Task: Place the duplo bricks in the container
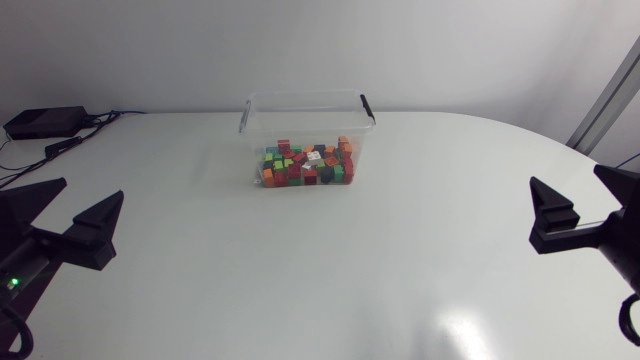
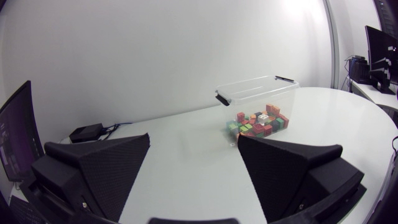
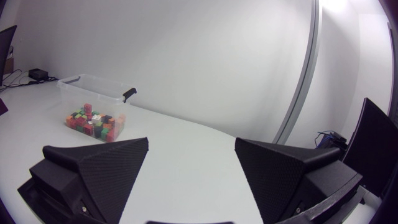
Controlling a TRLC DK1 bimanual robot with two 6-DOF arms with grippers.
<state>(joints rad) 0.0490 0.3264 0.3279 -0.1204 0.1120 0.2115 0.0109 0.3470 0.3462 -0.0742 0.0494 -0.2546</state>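
A clear plastic container [image 1: 305, 125] with black handle clips stands on the white table [image 1: 330, 270], towards its far middle. Inside lie many duplo bricks [image 1: 305, 167] in red, green, orange, blue and white. My left gripper [image 1: 72, 215] rests open at the left edge, far from the container, nothing between its fingers. My right gripper [image 1: 585, 200] stands open at the right edge, equally empty. From the left wrist, the container [image 2: 261, 93] and bricks [image 2: 258, 122] sit well ahead of the gripper [image 2: 193, 163]. The right wrist view has the container [image 3: 93, 93] and bricks [image 3: 93, 121] far ahead of its gripper [image 3: 193, 165].
A black box [image 1: 45, 121] with cables lies at the table's far left corner, and the same black box [image 2: 87, 132] shows in the left wrist view. No loose bricks show on the table outside the container.
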